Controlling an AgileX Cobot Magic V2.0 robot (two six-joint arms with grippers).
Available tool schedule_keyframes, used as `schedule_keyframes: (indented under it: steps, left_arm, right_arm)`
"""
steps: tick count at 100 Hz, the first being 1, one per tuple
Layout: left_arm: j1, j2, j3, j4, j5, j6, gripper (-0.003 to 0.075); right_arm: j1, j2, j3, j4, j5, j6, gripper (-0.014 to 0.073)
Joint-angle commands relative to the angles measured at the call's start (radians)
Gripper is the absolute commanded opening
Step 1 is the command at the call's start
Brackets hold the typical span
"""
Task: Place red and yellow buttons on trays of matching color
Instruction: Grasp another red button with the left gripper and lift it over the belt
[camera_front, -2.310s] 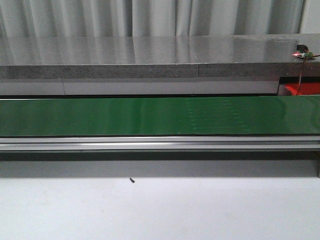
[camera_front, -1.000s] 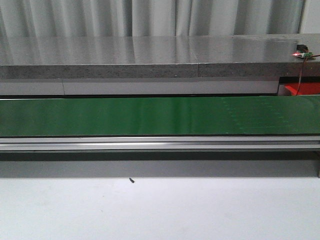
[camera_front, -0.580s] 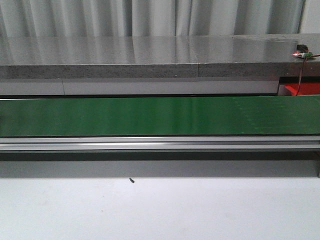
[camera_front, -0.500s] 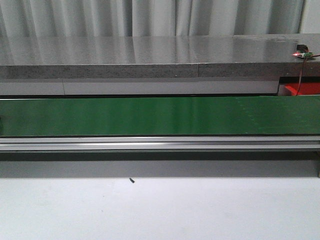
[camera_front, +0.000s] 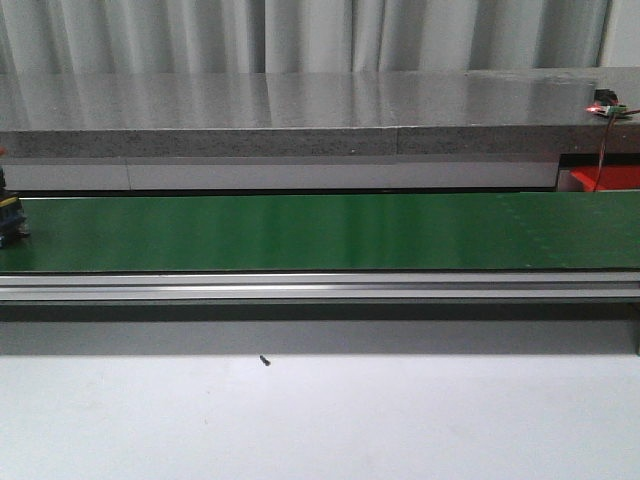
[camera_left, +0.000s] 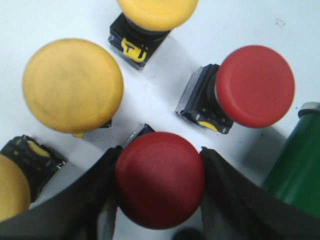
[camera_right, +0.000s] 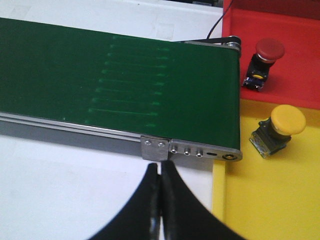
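Since 0.5 s ago a small dark object (camera_front: 9, 218) with a bit of yellow on it has shown up at the far left end of the green belt (camera_front: 320, 232) in the front view; too cropped to tell what it is. Rest of that view unchanged, no arm visible there.

Left gripper (camera_left: 159, 186): fingers (camera_left: 95, 200) sit either side of a red button (camera_left: 160, 179), dark pads right at the cap's edges. Contact looks likely but I cannot tell if they're actually clamped on it or just bracketing it. Button stands on the white surface (camera_left: 50, 20) among others: second red button (camera_left: 255, 86) beside it, one big yellow button (camera_left: 72, 85), another yellow button (camera_left: 157, 11) cut off at the frame edge, a third yellow one (camera_left: 11, 187) partly in view. Belt end roller (camera_left: 297, 165) is just beside the second red one.

Right gripper (camera_right: 161, 200): fingers pressed together, holding nothing, hanging over the white surface near the belt's end plate (camera_right: 190, 149).

Trays past the belt end: red tray (camera_right: 295, 55) with one red button (camera_right: 264, 62) in it, yellow tray (camera_right: 270, 195) with one yellow button (camera_right: 279, 129) standing upright in it.
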Motion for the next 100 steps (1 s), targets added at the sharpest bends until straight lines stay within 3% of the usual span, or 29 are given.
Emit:
schedule_keyframes:
  steps: [1,45,64,100]
  left_arm:
    - [0.003,-0.091,-0.028,-0.001,-0.021,0.001,0.0223]
    - [0.003,-0.325,-0.022,0.024,0.072,0.001,0.0223]
    - [-0.002,-0.415,0.061,0.024,0.069,0.011,0.0223]
    - [-0.132,-0.465,0.152,0.021,0.023,0.028,0.0223]
  right_arm:
    - [0.000,-0.004,-0.026,0.011,-0.056,-0.008,-0.0121]
    - [0.000,-0.004,-0.026,0.011,-0.056,-0.008,-0.0121]
    - [0.000,-0.004,-0.026,0.011,-0.056,-0.008,-0.0121]
    - [0.000,-0.004,-0.026,0.011,-0.056,-0.008,-0.0121]
